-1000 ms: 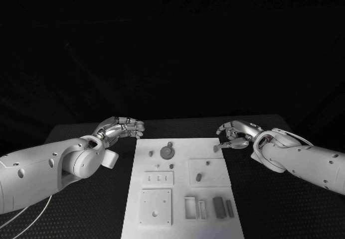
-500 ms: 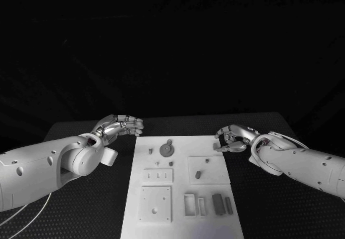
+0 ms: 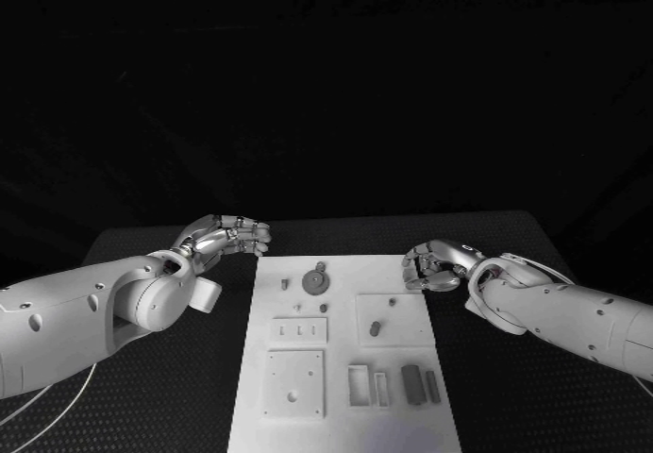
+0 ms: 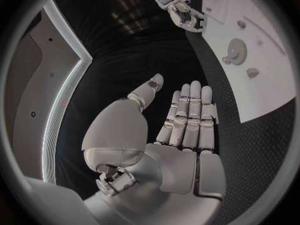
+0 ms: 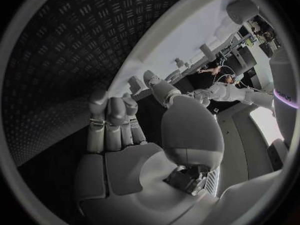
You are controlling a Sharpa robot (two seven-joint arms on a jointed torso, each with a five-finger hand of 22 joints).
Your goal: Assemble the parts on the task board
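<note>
White and flat, the rectangular task board (image 3: 341,349) lies in the middle of the black textured surface (image 3: 530,377). Small grey parts rest on it, among them a round disc with a stem (image 3: 316,281) at its far end and narrow bars (image 3: 412,386) near its front right. The left hand (image 3: 226,236) hovers beside the board's far left corner, fingers curled and holding nothing. The right hand (image 3: 433,265) is at the far right edge, fingers bent inward; it holds nothing.

Cut off at the bottom edge of the head view: near end of the task board (image 3: 341,429).
</note>
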